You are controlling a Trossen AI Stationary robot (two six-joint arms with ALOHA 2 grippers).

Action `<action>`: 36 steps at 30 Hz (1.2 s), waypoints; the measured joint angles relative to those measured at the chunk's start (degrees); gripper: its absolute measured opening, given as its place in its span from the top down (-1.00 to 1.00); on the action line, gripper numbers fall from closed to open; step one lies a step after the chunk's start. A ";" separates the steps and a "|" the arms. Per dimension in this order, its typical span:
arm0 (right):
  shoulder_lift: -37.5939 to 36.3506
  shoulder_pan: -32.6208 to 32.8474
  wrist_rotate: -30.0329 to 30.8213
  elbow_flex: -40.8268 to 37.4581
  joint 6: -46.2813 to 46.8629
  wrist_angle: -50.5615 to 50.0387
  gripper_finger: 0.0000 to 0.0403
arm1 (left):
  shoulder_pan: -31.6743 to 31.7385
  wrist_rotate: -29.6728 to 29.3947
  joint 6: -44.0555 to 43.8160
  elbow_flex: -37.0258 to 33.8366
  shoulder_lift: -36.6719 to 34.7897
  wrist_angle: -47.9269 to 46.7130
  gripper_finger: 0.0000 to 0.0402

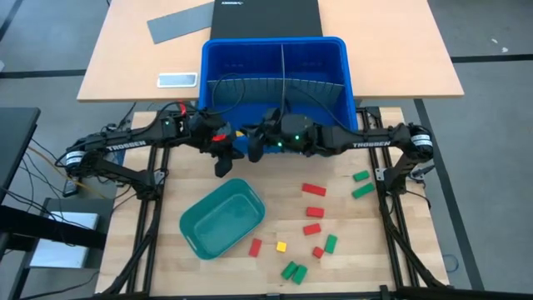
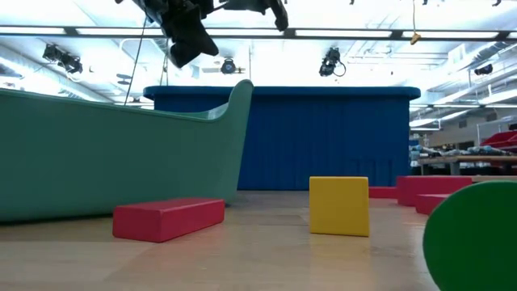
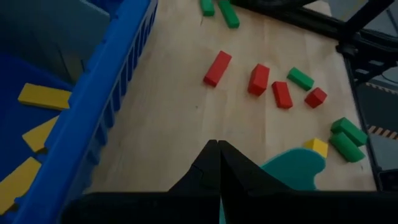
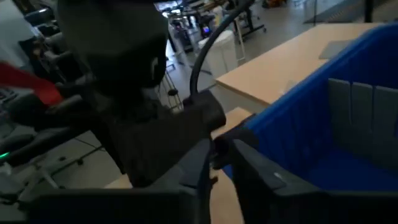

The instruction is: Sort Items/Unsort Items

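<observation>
Red, green blocks (image 1: 314,211) scattered below right claw (image 1: 252,147).

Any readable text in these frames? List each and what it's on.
"TROSSEN" on the left arm.
"TROSSEN" on the right arm.
Small print on the black box behind the blue bin: too small to read.
Nothing else legible in any view.

Right gripper (image 4: 217,163) fingertips are sitting against the left arm's dark body, so any held block is hiding. Green block (image 2: 477,238) is getting cropped by the low view's right edge. Blue bin (image 1: 275,79) interior is mostly staying in sight from above.
</observation>
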 joint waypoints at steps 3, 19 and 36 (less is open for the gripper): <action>0.00 1.32 1.68 0.00 0.81 -0.63 0.84 | 0.00 0.93 0.05 0.02 0.00 0.35 1.00; 0.00 5.34 9.30 0.00 3.20 -0.79 0.99 | 0.00 2.43 1.57 0.02 0.00 -0.20 1.00; 0.00 13.75 9.58 0.00 13.30 -11.61 1.00 | -0.02 4.80 1.57 0.02 0.00 -0.18 1.00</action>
